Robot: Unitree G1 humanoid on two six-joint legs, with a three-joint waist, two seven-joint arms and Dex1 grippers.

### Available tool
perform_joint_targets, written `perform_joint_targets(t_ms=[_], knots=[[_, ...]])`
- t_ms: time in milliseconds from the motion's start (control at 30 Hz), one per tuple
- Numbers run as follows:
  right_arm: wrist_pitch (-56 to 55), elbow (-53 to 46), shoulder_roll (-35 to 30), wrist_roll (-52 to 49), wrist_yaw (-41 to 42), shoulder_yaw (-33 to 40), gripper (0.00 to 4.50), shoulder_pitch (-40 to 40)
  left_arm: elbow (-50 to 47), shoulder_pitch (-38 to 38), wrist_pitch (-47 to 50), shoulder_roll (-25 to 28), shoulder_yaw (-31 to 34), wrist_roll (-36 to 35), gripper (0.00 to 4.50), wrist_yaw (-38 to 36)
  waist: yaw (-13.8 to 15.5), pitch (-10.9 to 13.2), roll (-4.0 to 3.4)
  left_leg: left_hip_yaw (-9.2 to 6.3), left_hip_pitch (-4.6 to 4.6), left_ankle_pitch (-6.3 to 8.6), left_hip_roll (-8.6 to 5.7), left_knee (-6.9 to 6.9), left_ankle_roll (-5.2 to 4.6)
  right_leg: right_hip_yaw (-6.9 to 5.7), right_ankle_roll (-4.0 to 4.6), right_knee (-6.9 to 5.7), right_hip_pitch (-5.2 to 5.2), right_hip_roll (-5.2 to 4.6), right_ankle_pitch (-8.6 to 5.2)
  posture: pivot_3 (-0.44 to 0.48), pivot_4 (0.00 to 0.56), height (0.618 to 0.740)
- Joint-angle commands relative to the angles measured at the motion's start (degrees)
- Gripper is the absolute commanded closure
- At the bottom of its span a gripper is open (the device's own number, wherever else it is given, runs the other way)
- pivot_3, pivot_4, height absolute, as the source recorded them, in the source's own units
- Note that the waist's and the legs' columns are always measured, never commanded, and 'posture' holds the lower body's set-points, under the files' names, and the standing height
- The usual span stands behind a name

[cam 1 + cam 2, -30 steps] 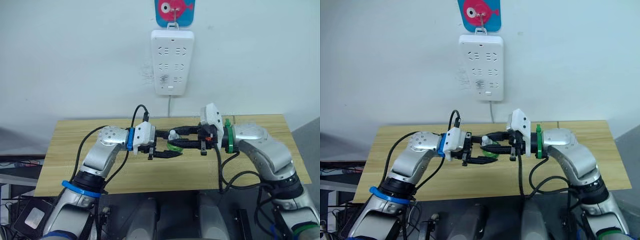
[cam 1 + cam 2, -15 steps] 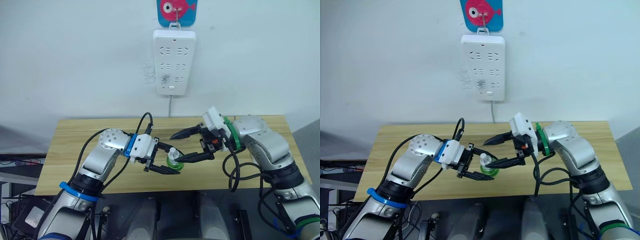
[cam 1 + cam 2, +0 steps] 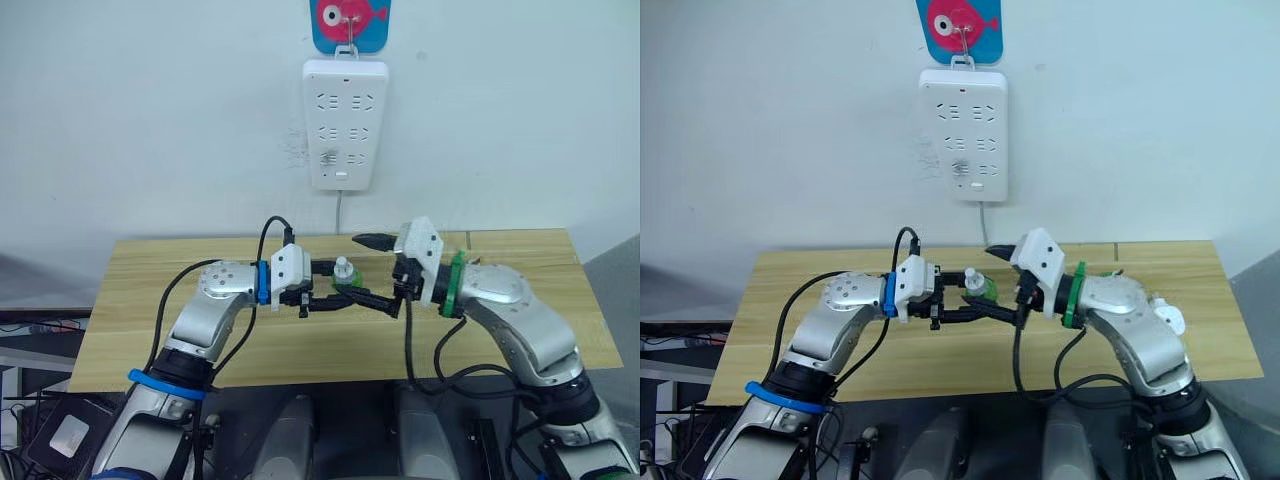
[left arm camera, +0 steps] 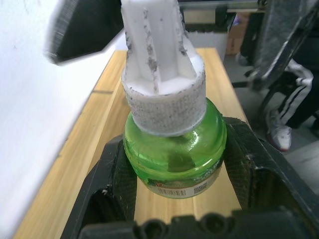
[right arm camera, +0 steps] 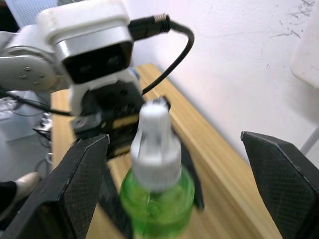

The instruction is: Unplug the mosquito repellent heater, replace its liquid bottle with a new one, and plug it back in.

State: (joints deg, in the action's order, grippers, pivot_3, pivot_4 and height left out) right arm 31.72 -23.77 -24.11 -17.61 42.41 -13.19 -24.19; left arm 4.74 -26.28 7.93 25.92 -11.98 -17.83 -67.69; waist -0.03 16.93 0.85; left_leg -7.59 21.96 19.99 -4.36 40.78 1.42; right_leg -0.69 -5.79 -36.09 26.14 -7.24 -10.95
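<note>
At the centre of the frame, above the wooden tabletop [image 3: 150, 300], the left gripper [image 3: 335, 292] has its jaws clamped on a green liquid bottle [image 3: 346, 280], its two black fingers [image 4: 112, 174] pressed against either side of the green glass body, the white cap [image 4: 164, 99] standing upright above them; the right gripper [image 3: 372, 272] faces it from the right with its jaws spread wide apart, one finger above and behind the bottle and the other below it, neither visibly touching the bottle; in the right wrist view the bottle sits between those two parted fingers [image 5: 84, 184]; on the wall in the upper middle hangs a white socket strip [image 3: 345, 125] beneath a blue and pink fish hanger [image 3: 349, 22]; a small white rounded object [image 3: 1169, 318] lies on the tabletop by the right forearm, possibly the mosquito repellent heater, though I cannot tell for certain; compared with half a second ago, the left gripper has kept the bottle at about the same height, and the right gripper has opened its jaws wide.
</note>
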Motion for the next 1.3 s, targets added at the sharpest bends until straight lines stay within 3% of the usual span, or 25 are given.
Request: perform_joint_targets(t_ms=[33, 200, 500, 633, 867, 1067, 1300], knots=[[-2.3, 2.5, 1.4, 2.4, -2.3, -0.3, 0.06, -2.6, -2.4, 0.4, -0.1, -0.6, 0.2, -0.5, 2.25, 0.6, 0.0, 0.0, 0.0, 0.02, 0.0, 0.0, -0.01, 0.0, 0.0, 0.02, 0.0, 0.0, 0.0, 0.0, 0.0, 0.076, 0.265, 0.74], [-4.2, 4.1, 0.2, 3.0, -0.5, -0.4, 0.06, -3.0, -1.7, 0.3, -0.9, -0.7, -0.2, 0.1, 2.25, 0.5, 0.0, 0.0, -0.01, -0.01, 0.0, 0.0, 0.0, -0.01, 0.0, -0.01, 0.0, 0.01, 0.0, 0.01, 0.0, 0.076, 0.26, 0.74], [-2.8, 1.0, -8.2, -2.0, 5.2, 5.6, 0.06, 0.3, -2.5, 1.3, -0.9, -0.3, 0.2, 0.3, 2.25, 0.4, 0.1, 0.0, 0.01, 0.01, 0.01, 0.0, -0.01, 0.0, 0.0, 0.01, 0.0, 0.02, -0.01, 0.0, 0.0, 0.081, 0.253, 0.74], [-2.6, -1.6, -11.5, -3.3, 7.8, 5.0, 0.06, 2.5, -2.3, 1.7, -1.3, -0.2, 0.4, 0.5, 2.25, 0.3, 0.1, 0.0, 0.01, 0.03, 0.01, 0.0, 0.0, -0.01, 0.0, 0.01, 0.0, 0.02, -0.01, 0.0, 0.0, 0.077, 0.251, 0.74], [-0.3, -3.8, -6.4, -3.7, 5.4, 0.8, 0.06, 1.1, -1.9, 1.2, -1.9, -0.4, 0.0, 0.7, 2.25, 0.0, 0.0, -0.1, 0.01, 0.06, -0.02, 0.0, 0.04, 0.01, 0.0, 0.04, 0.0, -0.01, -0.01, 0.02, 0.0, 0.074, 0.247, 0.74], [-4.1, 2.6, 1.3, 2.1, -0.5, -2.9, 0.06, -1.5, -1.4, 1.2, -2.8, -1.1, -0.7, 1.3, 2.25, 0.2, 0.0, -0.3, 0.06, 0.04, -0.01, 0.0, 0.02, 0.01, 0.0, 0.02, 0.0, -0.01, -0.01, 0.02, 0.0, 0.077, 0.248, 0.74], [-7.3, 4.0, -2.5, 4.3, 0.9, -0.9, 0.06, -0.3, -2.3, 2.1, -2.8, -1.2, -0.9, 1.5, 2.25, 0.5, -0.1, -0.3, 0.07, 0.03, -0.01, 0.0, 0.0, 0.01, 0.0, 0.0, 0.0, 0.0, -0.01, 0.01, 0.0, 0.077, 0.257, 0.74]])
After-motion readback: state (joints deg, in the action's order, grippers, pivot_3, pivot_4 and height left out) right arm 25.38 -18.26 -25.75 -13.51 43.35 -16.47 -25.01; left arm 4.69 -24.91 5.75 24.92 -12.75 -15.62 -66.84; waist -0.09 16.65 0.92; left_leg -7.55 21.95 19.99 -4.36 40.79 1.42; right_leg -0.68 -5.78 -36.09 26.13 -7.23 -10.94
